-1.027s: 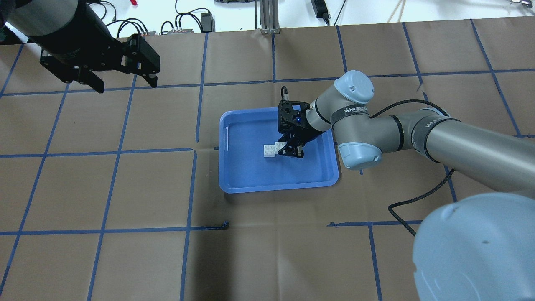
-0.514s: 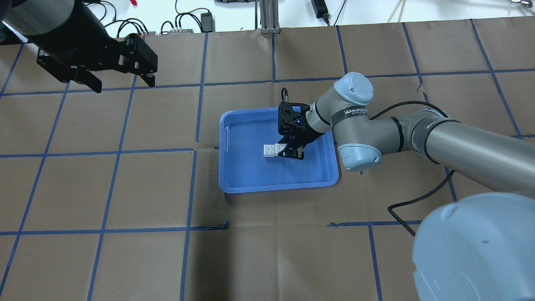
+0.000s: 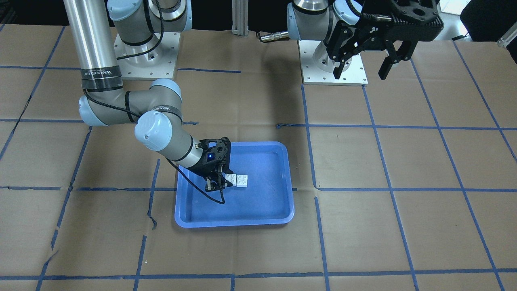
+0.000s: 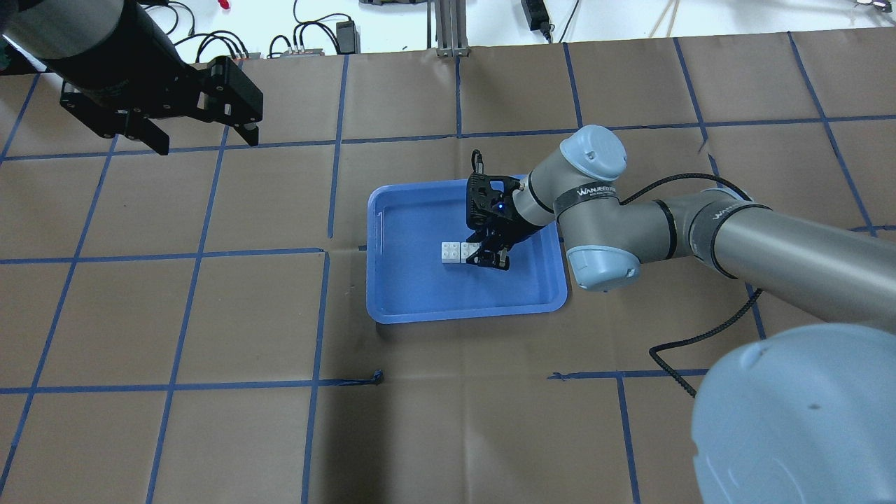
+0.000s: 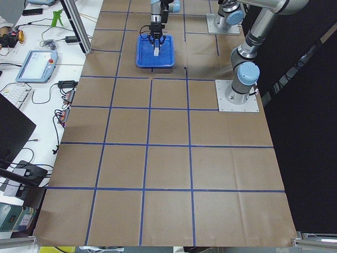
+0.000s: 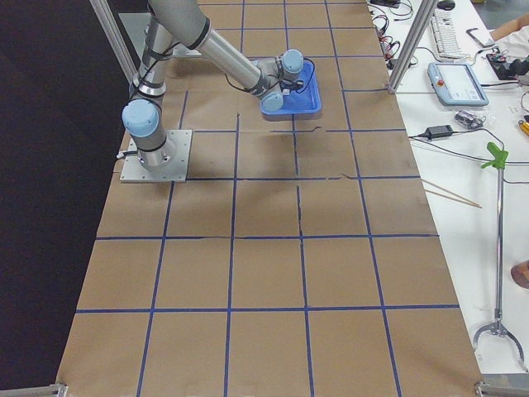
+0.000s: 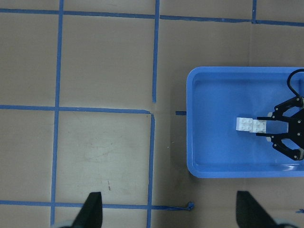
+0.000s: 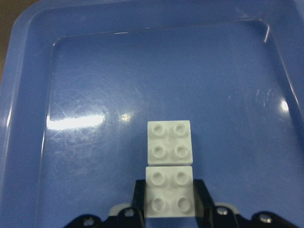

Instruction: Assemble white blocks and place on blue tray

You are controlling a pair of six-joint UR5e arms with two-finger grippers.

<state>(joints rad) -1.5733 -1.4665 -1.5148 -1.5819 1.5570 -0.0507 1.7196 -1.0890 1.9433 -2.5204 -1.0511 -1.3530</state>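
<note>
Two white blocks [image 8: 169, 168] lie end to end on the floor of the blue tray [image 8: 23, 118], near its middle. Their long axis runs straight out from the right gripper [image 8: 169, 195], whose jaws pinch the nearer block's sides, seemingly in firm contact. Left gripper [image 4: 208, 143] hangs wide open and empty, well outside the tray.

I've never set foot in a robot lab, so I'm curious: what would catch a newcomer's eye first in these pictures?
Probably the bright blue tray in the middle of the brown, blue-taped table, with two small white blocks side by side inside it. The right end effector reaches down into the tray, its fingers flanking one block, while the left end effector hangs open above the table, far from the tray.
</note>
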